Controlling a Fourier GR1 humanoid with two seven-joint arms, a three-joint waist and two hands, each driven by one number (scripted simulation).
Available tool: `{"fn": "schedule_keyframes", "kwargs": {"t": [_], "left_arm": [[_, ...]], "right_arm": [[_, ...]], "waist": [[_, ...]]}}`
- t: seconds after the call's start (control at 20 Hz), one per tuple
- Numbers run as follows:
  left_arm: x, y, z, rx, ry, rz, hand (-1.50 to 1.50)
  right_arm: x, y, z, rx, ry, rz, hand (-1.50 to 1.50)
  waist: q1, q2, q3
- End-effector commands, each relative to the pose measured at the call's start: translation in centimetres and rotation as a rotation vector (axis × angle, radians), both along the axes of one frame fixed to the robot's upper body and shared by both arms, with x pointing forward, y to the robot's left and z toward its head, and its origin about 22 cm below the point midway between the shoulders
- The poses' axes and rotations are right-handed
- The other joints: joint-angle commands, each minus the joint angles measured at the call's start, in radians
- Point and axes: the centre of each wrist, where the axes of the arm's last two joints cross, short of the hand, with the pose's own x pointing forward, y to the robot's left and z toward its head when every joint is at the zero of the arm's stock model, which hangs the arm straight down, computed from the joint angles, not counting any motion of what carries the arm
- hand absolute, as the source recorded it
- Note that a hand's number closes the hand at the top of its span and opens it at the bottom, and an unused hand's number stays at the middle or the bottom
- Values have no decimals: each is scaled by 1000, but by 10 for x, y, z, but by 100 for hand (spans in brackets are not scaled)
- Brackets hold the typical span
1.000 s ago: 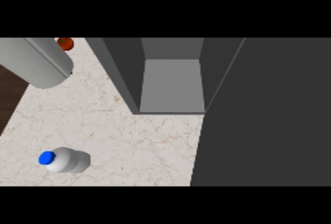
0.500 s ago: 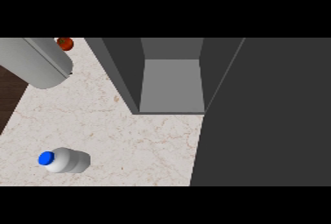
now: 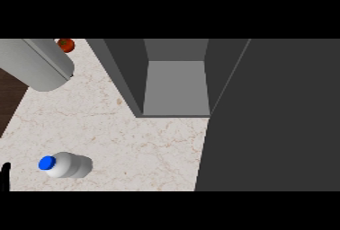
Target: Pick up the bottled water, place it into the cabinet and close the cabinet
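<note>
The bottled water [image 3: 68, 165], a clear bottle with a blue cap, stands on the marble counter [image 3: 126, 134] at the lower left of the head view. The grey cabinet [image 3: 176, 85] is open at the top centre and its shelf is bare. Its dark door [image 3: 272, 117] swings out and fills the right side. A thin black sliver of my left hand [image 3: 5, 176] shows at the lower left edge, just left of the bottle and apart from it. My right hand does not show.
A large grey cylinder [image 3: 36, 63] lies at the upper left, with a small red object [image 3: 65, 44] behind it. The counter's left edge runs diagonally, with dark floor [image 3: 10, 96] beyond it.
A black sliver of my left hand has come into view at the lower left edge. The bottle and the cabinet have not moved.
</note>
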Motion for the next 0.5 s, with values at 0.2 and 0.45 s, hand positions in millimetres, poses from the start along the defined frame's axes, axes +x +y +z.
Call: {"fn": "schedule_keyframes", "kwargs": {"t": [0.2, 0.45], "left_arm": [[0, 6, -64, -43, 87, 10, -150], [-6, 24, -108, -82, 99, 2, -150]], "right_arm": [[-17, -1, 14, -34, -57, -43, -150], [-21, -4, 16, -49, -43, -40, -150]], "waist": [[-1, 0, 0], [-2, 0, 0]]}}
